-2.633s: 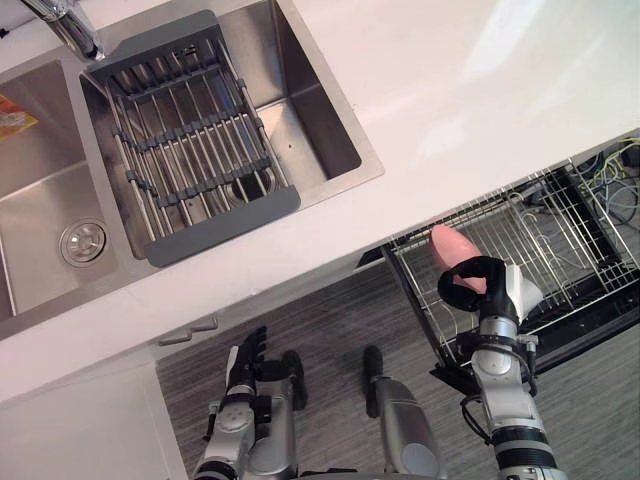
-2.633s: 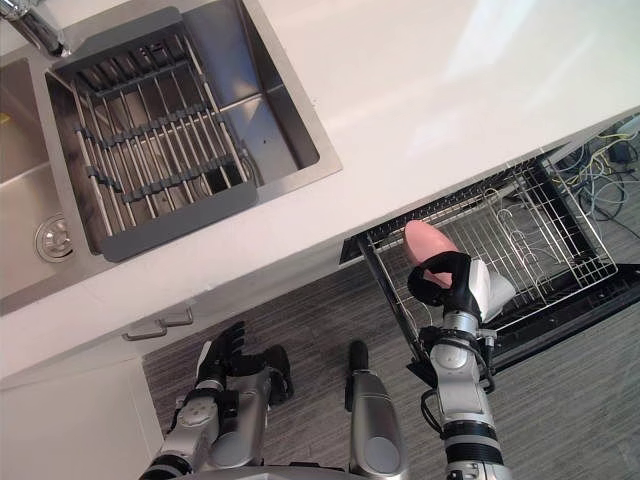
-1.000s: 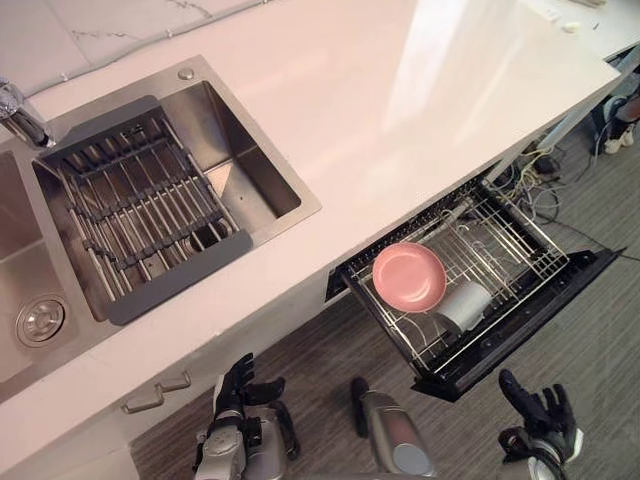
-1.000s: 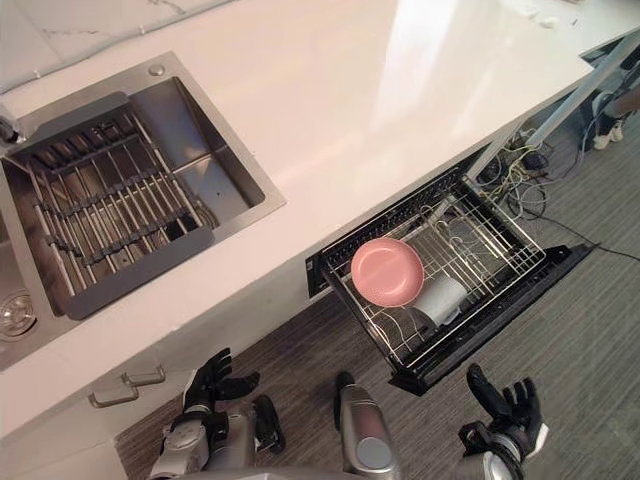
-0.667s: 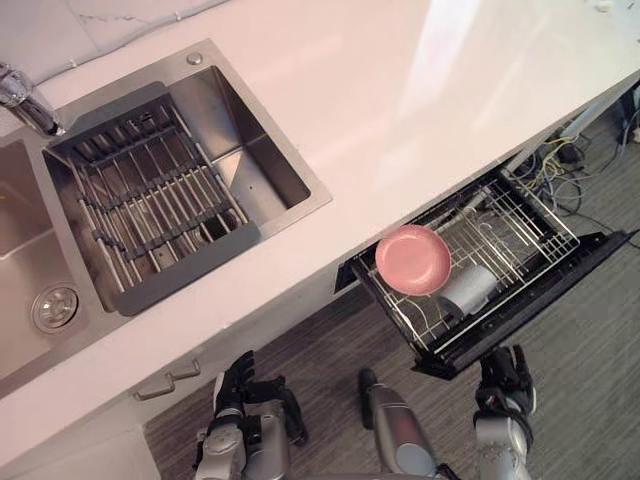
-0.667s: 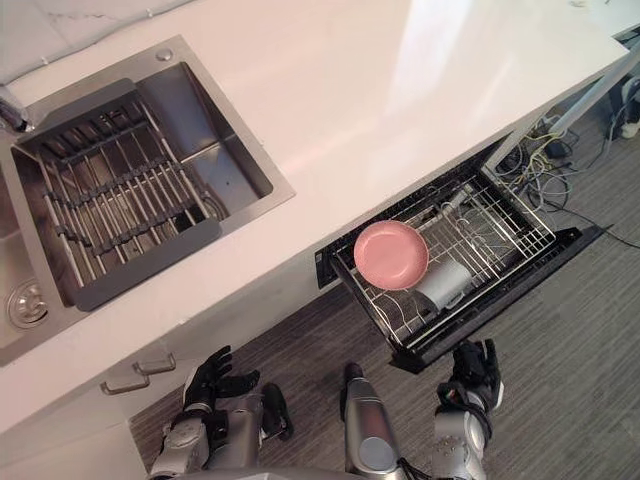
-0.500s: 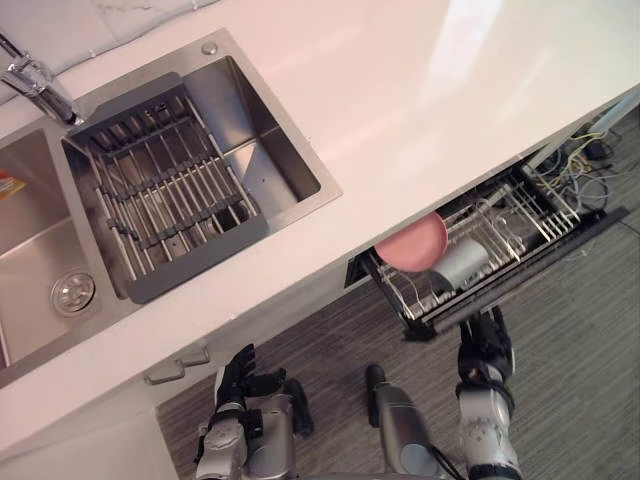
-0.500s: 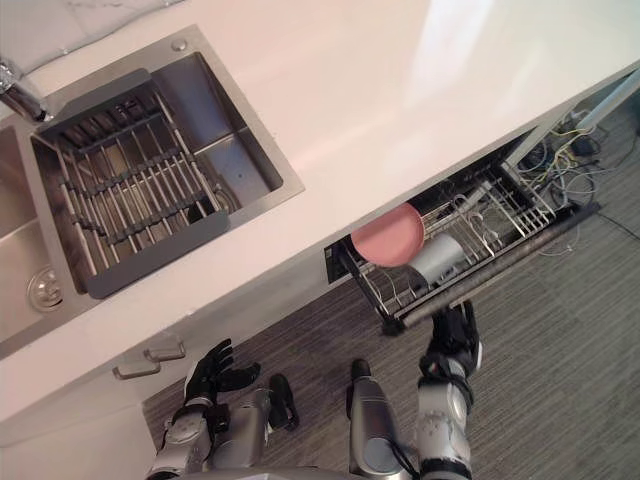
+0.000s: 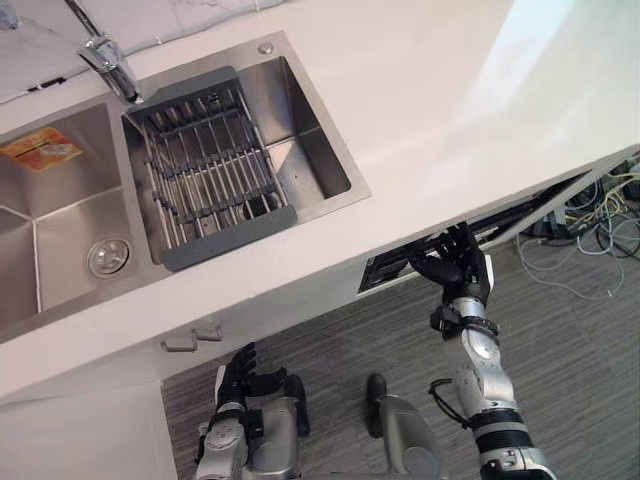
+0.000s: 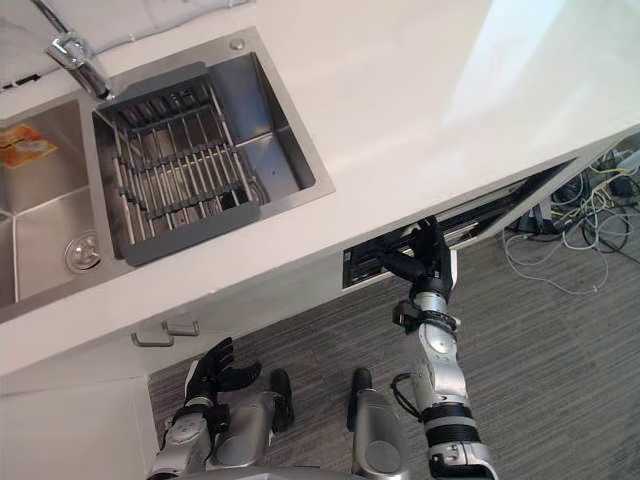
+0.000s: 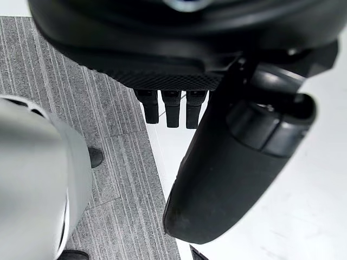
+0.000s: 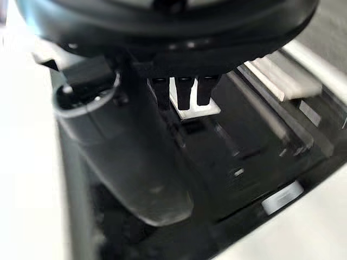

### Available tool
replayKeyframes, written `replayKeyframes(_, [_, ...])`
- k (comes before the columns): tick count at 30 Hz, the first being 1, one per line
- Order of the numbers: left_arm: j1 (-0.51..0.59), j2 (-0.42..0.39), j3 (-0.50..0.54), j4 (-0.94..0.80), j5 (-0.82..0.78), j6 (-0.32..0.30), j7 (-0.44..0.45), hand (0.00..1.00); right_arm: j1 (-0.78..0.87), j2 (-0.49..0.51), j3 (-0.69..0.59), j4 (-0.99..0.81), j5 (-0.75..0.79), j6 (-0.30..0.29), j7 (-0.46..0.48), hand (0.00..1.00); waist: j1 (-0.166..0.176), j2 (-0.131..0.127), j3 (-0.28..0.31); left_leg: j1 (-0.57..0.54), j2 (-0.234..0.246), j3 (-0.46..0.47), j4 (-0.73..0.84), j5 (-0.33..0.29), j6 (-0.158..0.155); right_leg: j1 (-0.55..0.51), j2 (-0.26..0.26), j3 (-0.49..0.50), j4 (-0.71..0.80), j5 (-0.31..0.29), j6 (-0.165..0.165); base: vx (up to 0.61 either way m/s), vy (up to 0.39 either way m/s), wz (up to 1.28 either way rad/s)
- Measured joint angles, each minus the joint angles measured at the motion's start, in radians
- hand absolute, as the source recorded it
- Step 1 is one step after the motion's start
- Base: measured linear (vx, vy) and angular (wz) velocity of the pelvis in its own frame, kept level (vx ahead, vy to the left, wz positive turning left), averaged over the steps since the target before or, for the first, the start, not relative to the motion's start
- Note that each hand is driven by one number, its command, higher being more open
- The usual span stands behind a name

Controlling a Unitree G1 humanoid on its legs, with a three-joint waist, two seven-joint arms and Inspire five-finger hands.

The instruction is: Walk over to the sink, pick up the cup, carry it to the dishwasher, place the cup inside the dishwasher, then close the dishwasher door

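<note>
The dark dishwasher door (image 9: 530,212) is almost flush under the edge of the white counter (image 9: 450,110), with only a thin dark gap left. My right hand (image 9: 455,270) is open, its straight fingers (image 12: 183,92) pressed against the door front (image 12: 244,146). The cup is hidden inside the dishwasher behind the door. My left hand (image 9: 240,372) hangs open and idle low by the white cabinet, above the grey floor.
A steel double sink (image 9: 335,150) with a grey dish rack (image 9: 210,170) and a faucet (image 9: 110,62) lies at the left. An orange packet (image 9: 40,148) sits in the left basin. Loose wires (image 9: 590,230) lie on the floor to the right of the dishwasher.
The rack holding the pink plate and the cup has slid under the counter. My right hand rose from the floor side and pushed the door nearly shut. The camera also shifted.
</note>
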Motion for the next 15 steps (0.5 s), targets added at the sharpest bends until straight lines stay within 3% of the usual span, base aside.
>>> replayKeyframes(5, [0.006,0.015,0.0,0.054,0.0,0.003,0.0,0.9,0.037,0.025,-0.032,0.12,-0.07,0.053,0.032,0.9,0.013,0.001,-0.043,0.017,-0.017,-0.055,-0.05,0.041,-0.007,0.035,-0.01,-0.057,-0.028,0.001,-0.002,-0.01,-0.041,0.36])
replayKeyframes(11, [0.063,0.025,0.013,0.059,0.0,0.01,0.001,0.9,0.192,0.079,-0.103,0.121,-0.09,0.056,0.046,0.9,0.016,-0.004,-0.098,0.055,-0.033,-0.074,-0.075,0.046,-0.005,0.09,-0.021,-0.078,-0.06,0.001,0.001,0.02,0.019,0.13])
replayKeyframes(15, [0.071,0.031,0.033,0.096,0.003,0.015,-0.001,0.9,0.248,0.084,-0.144,0.177,-0.167,0.056,0.052,0.9,0.008,-0.021,-0.141,0.074,-0.041,-0.083,-0.097,0.051,0.0,0.113,-0.025,-0.087,-0.08,0.005,0.006,0.01,0.025,0.07])
